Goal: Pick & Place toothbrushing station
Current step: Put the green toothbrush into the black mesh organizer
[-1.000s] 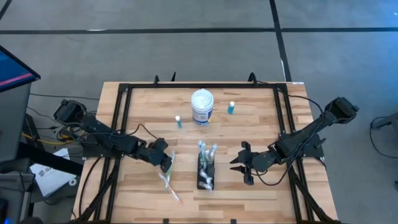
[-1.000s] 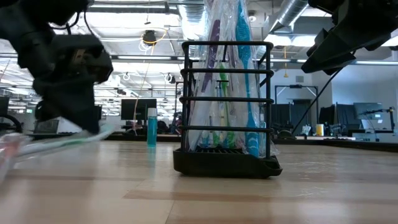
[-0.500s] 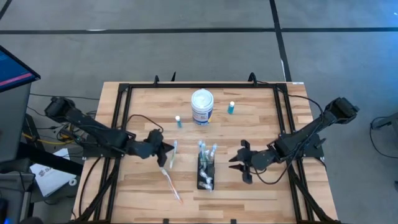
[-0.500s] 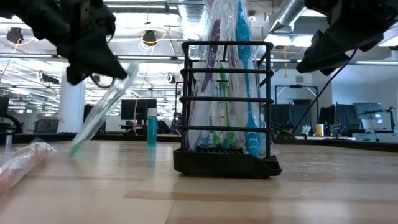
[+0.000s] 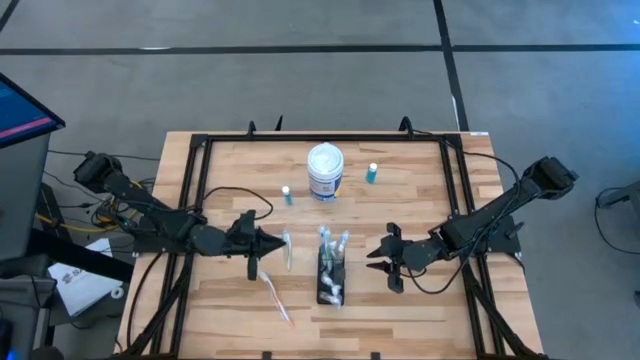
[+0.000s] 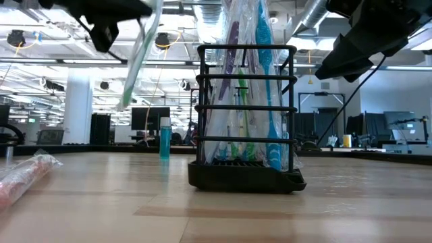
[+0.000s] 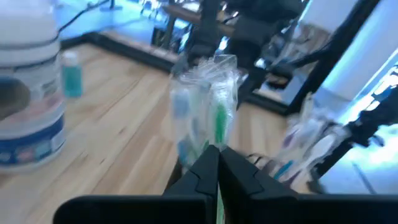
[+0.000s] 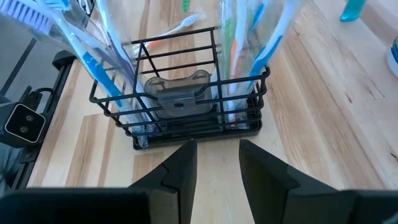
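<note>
The black wire holder point(image 5: 331, 276) stands mid-counter point(image 5: 420, 310), stuffed with clear-wrapped toothbrushes; the white tub's point(image 5: 325, 171) blue label is unreadable. The left gripper point(image 5: 268, 246) pinches a wrapped green toothbrush point(image 6: 138, 57) aloft beside it. The right gripper point(image 5: 381, 263) hovers with fingers spread on the holder's other side.

Wooden table, five things resting on it

The butcher-block table point(image 5: 420, 300) with its black frame carries the black slotted toothbrushing station point(image 5: 331, 275) near the middle, a wrapped toothbrush point(image 5: 274, 300) lying flat just left of it, and at the far side a white tub point(image 5: 325, 172) between two small blue bottles point(image 5: 286, 195) point(image 5: 372, 173).
</note>
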